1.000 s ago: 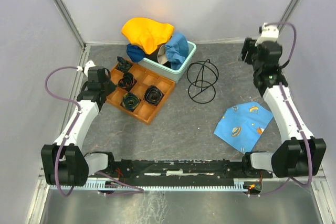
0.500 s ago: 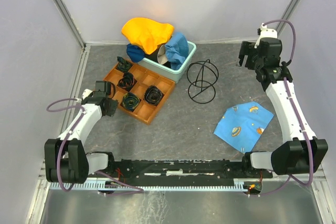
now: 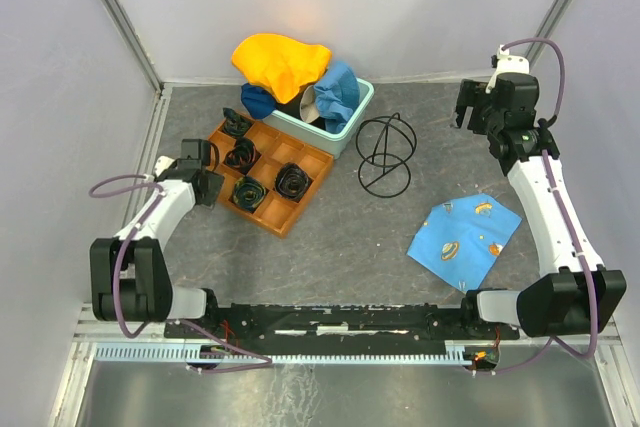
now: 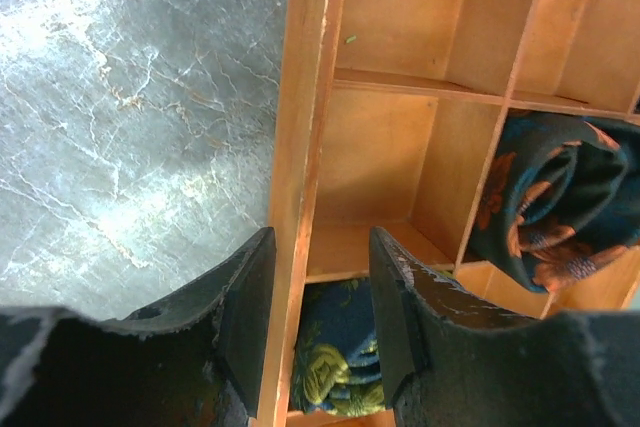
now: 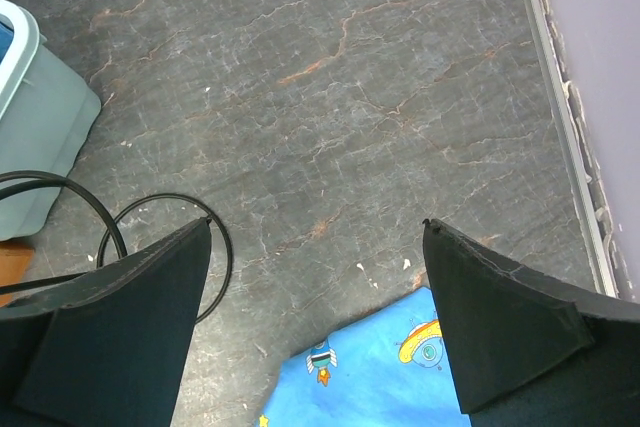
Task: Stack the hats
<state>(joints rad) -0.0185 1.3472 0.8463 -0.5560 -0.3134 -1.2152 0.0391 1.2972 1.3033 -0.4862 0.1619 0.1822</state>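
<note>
Since a second ago the left gripper has shifted along the left side of the orange tray; the hats have not moved. Its wrist camera shows what the overhead view cannot: the fingers stand apart astride the tray's outer wall, not clamped, with rolled patterned cloths in the compartments. Behind the tray, the yellow-orange hat lies over the navy hat and light blue hat, heaped in and over the mint tub. Right of that stand a wire frame and a printed cloth. The right gripper hangs wide apart over bare bench, holding nothing
</note>
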